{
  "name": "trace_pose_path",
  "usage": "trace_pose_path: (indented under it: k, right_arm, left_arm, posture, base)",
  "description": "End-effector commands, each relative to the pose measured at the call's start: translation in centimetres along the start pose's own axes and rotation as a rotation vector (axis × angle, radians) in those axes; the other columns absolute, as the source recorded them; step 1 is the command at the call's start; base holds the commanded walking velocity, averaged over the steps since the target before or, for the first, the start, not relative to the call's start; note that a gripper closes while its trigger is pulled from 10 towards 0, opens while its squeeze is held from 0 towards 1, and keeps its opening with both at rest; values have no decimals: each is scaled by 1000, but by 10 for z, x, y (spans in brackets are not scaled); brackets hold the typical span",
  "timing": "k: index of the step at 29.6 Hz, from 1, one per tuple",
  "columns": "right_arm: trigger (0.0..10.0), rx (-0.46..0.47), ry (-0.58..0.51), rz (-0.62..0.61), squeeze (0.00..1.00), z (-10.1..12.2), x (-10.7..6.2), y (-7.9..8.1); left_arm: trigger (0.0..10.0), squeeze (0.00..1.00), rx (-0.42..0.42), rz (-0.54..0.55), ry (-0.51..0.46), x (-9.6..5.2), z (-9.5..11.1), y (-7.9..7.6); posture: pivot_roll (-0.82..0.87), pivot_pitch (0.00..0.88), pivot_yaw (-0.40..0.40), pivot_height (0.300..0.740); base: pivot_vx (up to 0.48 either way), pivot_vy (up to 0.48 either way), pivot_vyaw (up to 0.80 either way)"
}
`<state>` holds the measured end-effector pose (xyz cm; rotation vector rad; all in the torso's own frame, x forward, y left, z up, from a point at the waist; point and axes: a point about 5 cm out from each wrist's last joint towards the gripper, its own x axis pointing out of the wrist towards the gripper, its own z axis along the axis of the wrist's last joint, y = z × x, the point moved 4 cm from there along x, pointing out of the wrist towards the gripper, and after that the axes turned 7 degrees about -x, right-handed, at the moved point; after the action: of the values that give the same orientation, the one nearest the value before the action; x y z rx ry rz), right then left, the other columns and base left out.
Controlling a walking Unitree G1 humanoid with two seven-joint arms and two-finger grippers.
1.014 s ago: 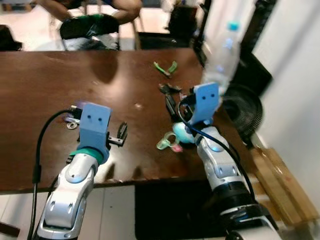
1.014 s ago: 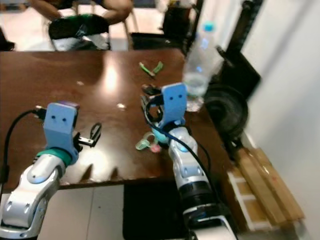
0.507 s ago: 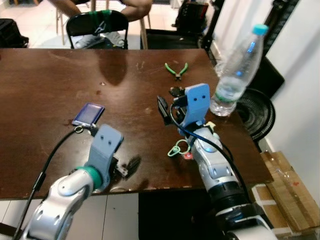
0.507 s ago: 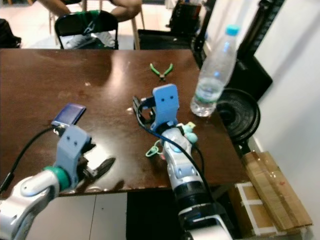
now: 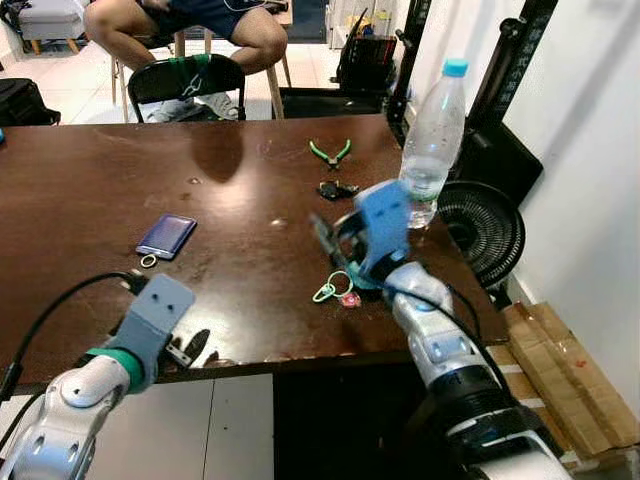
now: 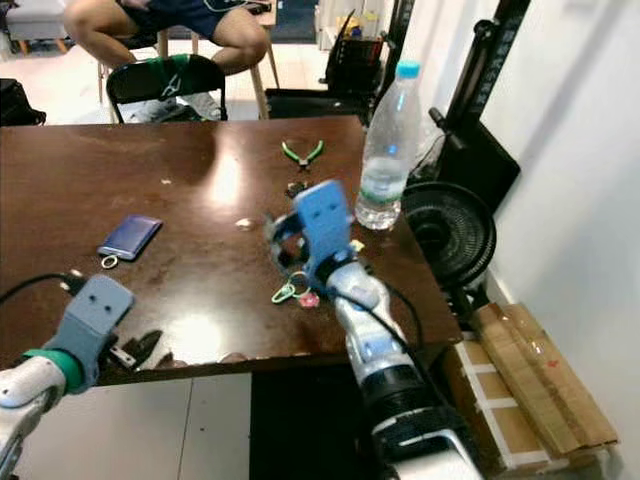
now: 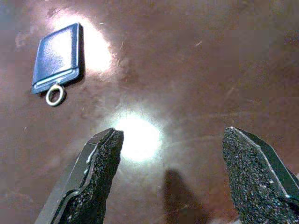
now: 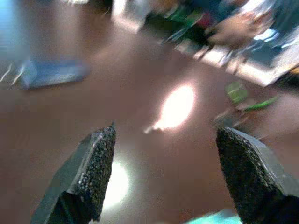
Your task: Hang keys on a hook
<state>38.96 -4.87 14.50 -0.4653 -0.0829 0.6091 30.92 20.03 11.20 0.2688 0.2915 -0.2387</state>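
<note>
While the right arm is motion-blurred in both head views, its wrist view shows the right pincer (image 8: 163, 172) spread wide, holding nothing, over the brown worktop (image 5: 80, 190). Keys (image 5: 336, 290) on a green ring lie flat on the worktop just beside that arm, partly hidden by it. Left pincer (image 7: 173, 172) released too, above the near edge; a blue fob (image 7: 58, 58) sits ahead of it. Pliers (image 5: 330, 152), a dark clump (image 5: 335, 189) too small to identify, and a bottle (image 5: 432, 140) lie farther back. Seated person (image 5: 185, 20) cut off at frame top.
</note>
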Motion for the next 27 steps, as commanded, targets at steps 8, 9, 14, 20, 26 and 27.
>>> trace_pose_path:
  k: [8, 9, 14, 20, 26, 27]
  right_arm:
    - [10000, 174, 282, 138, 0, -63, -9, 27]
    - [10000, 174, 282, 138, 0, -63, -9, 27]
    - [10000, 262, 230, 213, 0, -53, -7, 28]
    - [10000, 199, 233, 227, 0, -54, -7, 24]
    - [0, 181, 287, 206, 0, -64, -9, 18]
    - [0, 181, 287, 206, 0, -64, -9, 18]
  left_arm:
    - [10000, 0, -93, -73, -33, 11, 12, -24]
    - [10000, 0, -93, -73, -33, 11, 12, -24]
    - [10000, 0, -107, -89, -39, 15, 13, -29]
    - [10000, 0, -109, -90, -38, 16, 10, -31]
    - [10000, 0, -119, -71, -40, 17, 6, -31]
    - [10000, 0, -119, -71, -40, 17, 6, -31]
  posture:
    - [3, 46, 53, 740]
    - [3, 46, 53, 740]
    - [-1, 49, 53, 740]
    - [3, 54, 49, 740]
    - [2, 58, 46, 740]
    - [2, 58, 46, 740]
  base:
    - [0, 0, 0]
    - [0, 0, 0]
    - [0, 0, 0]
    - [0, 0, 0]
    - [0, 0, 0]
    - [0, 0, 0]
